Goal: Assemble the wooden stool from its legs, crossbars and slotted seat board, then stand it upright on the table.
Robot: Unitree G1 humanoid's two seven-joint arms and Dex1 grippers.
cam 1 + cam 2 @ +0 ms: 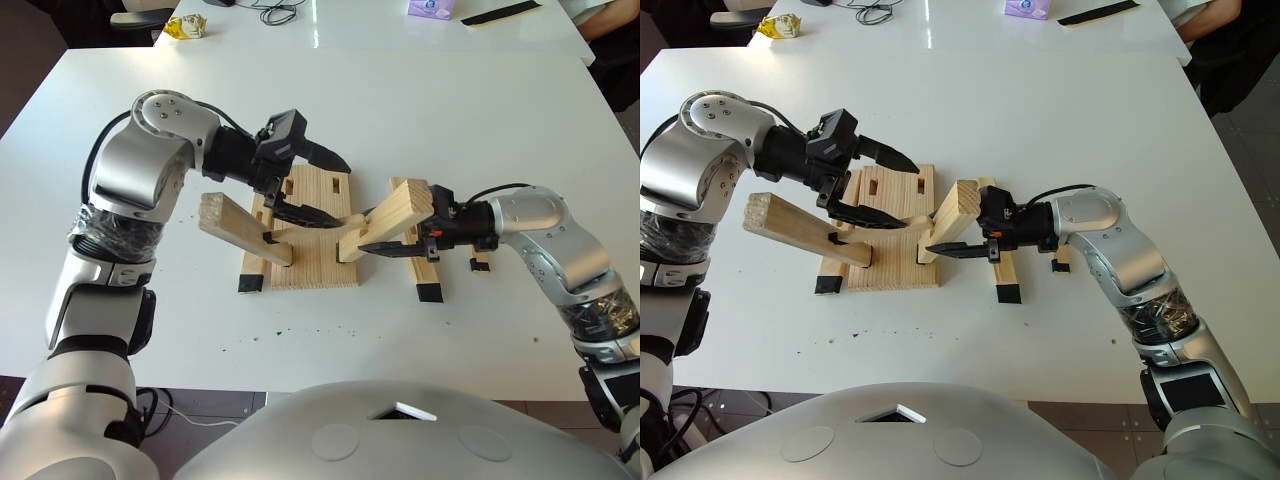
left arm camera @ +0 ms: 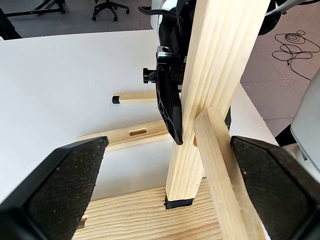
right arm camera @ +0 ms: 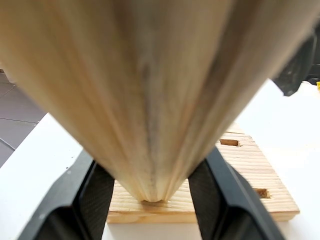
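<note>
on the white table (image 1: 400, 100), furthest left, a wooden leg (image 1: 235, 225) leans outward with its lower end on the slotted seat board (image 1: 310, 265), which lies flat so that its slots face up to take the legs; whether that end is seated in a slot cannot be told; the left gripper (image 1: 345, 193) hovers over the board with its fingers spread wide and nothing in its grasp, a thin crossbar (image 2: 220, 170) standing between the pads, probably so it can be steadied or guided; the crossbar leans against a second leg (image 1: 400, 200), tilted with its black-capped foot on the board; the right gripper (image 1: 395, 228) is closed on this leg, apparently angling it toward a slot; below that gripper a spare leg (image 1: 428, 278) lies on the table, with a short crossbar (image 1: 480, 262) just beside it, likely set aside for later.
</note>
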